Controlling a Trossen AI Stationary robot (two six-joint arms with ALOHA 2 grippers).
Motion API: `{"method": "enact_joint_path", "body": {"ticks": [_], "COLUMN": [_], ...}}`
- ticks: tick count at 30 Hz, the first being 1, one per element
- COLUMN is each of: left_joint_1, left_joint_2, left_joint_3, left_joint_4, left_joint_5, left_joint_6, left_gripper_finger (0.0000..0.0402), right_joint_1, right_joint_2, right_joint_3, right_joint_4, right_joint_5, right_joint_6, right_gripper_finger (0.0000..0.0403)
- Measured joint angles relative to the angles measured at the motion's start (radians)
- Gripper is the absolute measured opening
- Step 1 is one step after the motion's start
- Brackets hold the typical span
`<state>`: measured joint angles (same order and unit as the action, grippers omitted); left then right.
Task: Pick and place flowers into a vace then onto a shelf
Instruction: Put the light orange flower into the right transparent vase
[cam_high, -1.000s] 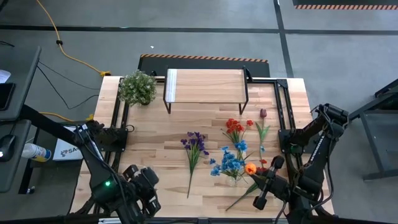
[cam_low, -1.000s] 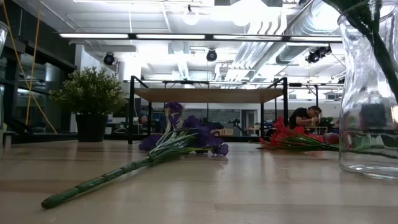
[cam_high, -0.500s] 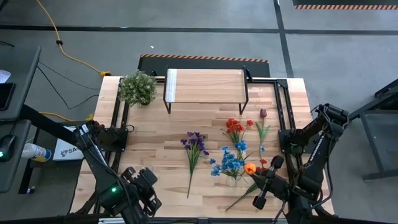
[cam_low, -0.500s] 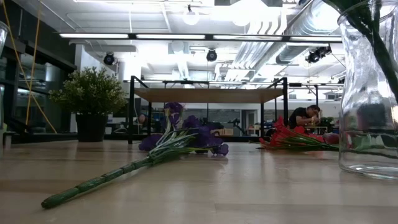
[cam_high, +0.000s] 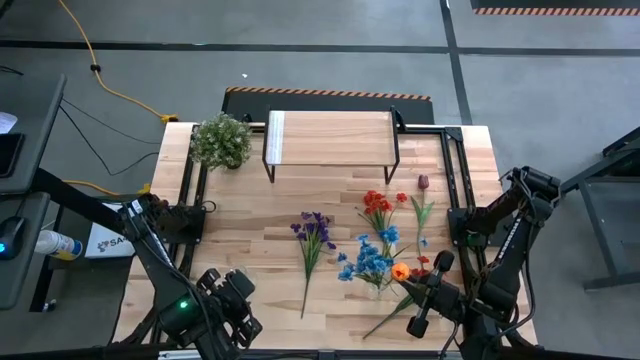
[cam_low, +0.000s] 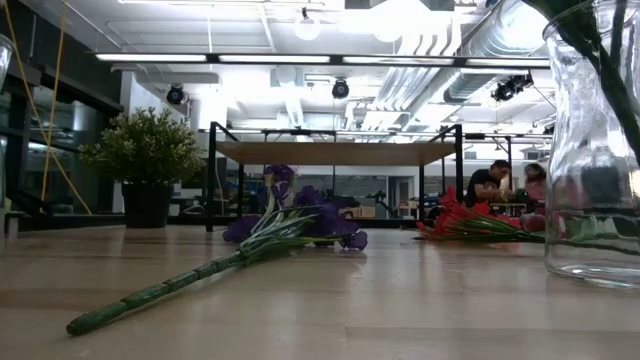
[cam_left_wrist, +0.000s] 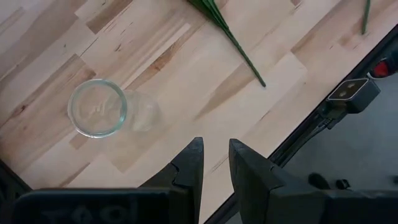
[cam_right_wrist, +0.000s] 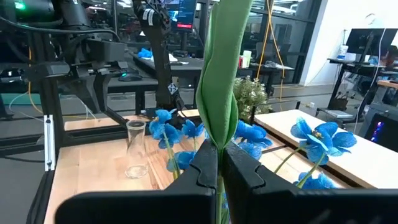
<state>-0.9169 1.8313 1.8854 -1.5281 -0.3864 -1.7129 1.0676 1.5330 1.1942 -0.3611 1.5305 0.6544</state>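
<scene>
The orange tulip (cam_high: 402, 271) is pinched by its green stem in my right claw (cam_right_wrist: 219, 163), hanging near the blue flowers (cam_high: 372, 262) at the near right of the counter (cam_high: 250, 230), with the purple stem (cam_high: 311, 250) and red blooms (cam_high: 377, 205) lying loose beside it. My left claw (cam_left_wrist: 214, 163) hovers with fingers slightly parted, holding nothing, above a small glass vase (cam_left_wrist: 97, 107). The risk: that floppy stem could snag the blue blooms, or slip from this thin pinch, missing the vase.

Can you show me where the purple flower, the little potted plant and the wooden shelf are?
purple flower (cam_high: 316, 227): high view, on its bloom.
potted plant (cam_high: 221, 141): high view, on its bushy top.
shelf (cam_high: 330, 138): high view, on the bare plank top.
</scene>
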Motion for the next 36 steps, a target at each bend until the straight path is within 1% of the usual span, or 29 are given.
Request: {"method": "enact_joint_path", "body": {"ticks": [3, 6, 11, 14, 21, 24, 27, 30, 36], "left_joint_1": [0.0, 0.0, 0.0, 0.0, 0.0, -0.001, -0.007, -0.007, -0.006], "left_joint_2": [0.0, -0.001, -0.001, -0.001, -0.001, -0.001, -0.001, -0.004, -0.005], "left_joint_3": [-0.002, -0.034, -0.091, -0.117, -0.162, -0.176, -0.179, -0.178, -0.178], "left_joint_4": [0.01, 0.029, 0.071, 0.097, 0.097, 0.063, 0.026, 0.05, 0.036], "left_joint_5": [-0.002, -0.001, 0.058, 0.054, 0.036, 0.038, 0.038, 0.036, 0.03], "left_joint_6": [0.0, -0.008, -0.051, -0.048, -0.046, -0.046, -0.052, -0.052, -0.03], "left_gripper_finger": [0.0111, 0.0111, 0.0111, 0.0111, 0.0111, 0.0111, 0.0111, 0.0111, 0.0111], "right_joint_1": [0.0, 0.0, 0.0, 0.0, 0.0, 0.0, 0.0, 0.0, 0.0], "right_joint_2": [0.0, 0.0, 0.0, 0.0, 0.0, 0.0, 0.0, 0.0, 0.0], "right_joint_3": [0.0, 0.0, 0.0, 0.0, 0.0, 0.0, 0.001, 0.001, 0.001], "right_joint_4": [0.0, -0.003, 0.002, 0.008, 0.008, 0.008, 0.008, 0.015, 0.023], "right_joint_5": [-0.024, -0.045, -0.046, -0.048, -0.085, -0.086, -0.087, -0.087, -0.088], "right_joint_6": [0.005, 0.026, 0.027, 0.027, 0.027, 0.027, 0.027, 0.02, 0.017], "right_gripper_finger": [0.0, 0.0, 0.0005, 0.0015, 0.0035, 0.0042, 0.0049, 0.0057, 0.0072]}}
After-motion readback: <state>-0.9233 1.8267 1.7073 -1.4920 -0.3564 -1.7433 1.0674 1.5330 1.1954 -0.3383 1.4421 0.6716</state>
